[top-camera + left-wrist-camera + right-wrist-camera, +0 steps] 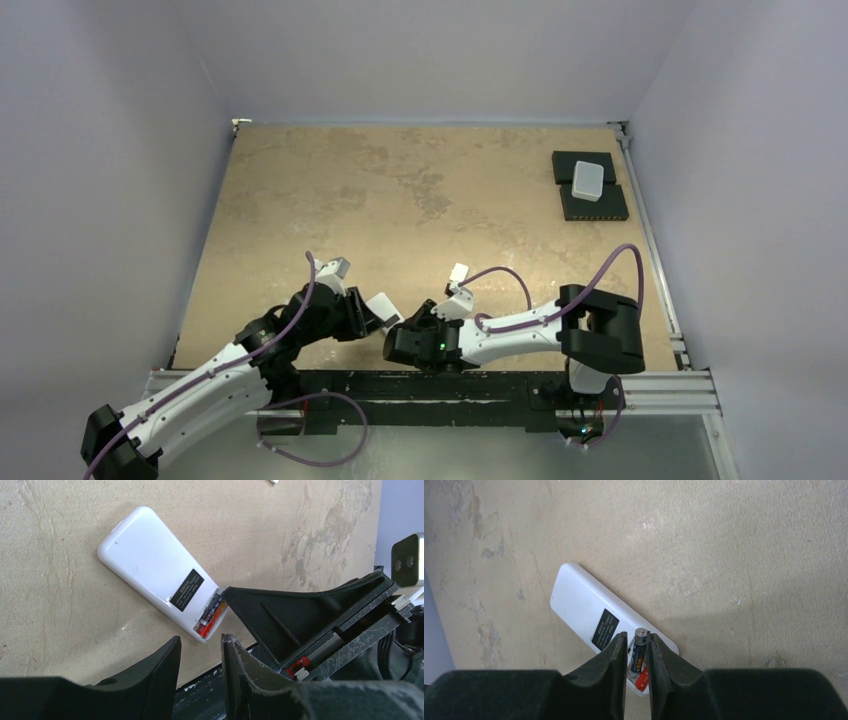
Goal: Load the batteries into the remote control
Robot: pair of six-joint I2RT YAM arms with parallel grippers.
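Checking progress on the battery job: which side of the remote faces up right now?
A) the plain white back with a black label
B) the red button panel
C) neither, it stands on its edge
A: the remote control lies flat, its white back and black label up, with the batteries showing in the open compartment at one end.

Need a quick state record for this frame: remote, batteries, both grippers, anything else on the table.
remote: flat on the table, plain back up, battery bay open at the end toward the grippers
batteries: two, one lying in the bay, the other tilted up partly out of it
right gripper: one finger on each side of one of the batteries; cannot tell if it grips
left gripper: open, empty, just short of the remote
other: white box on black pads, far right corner
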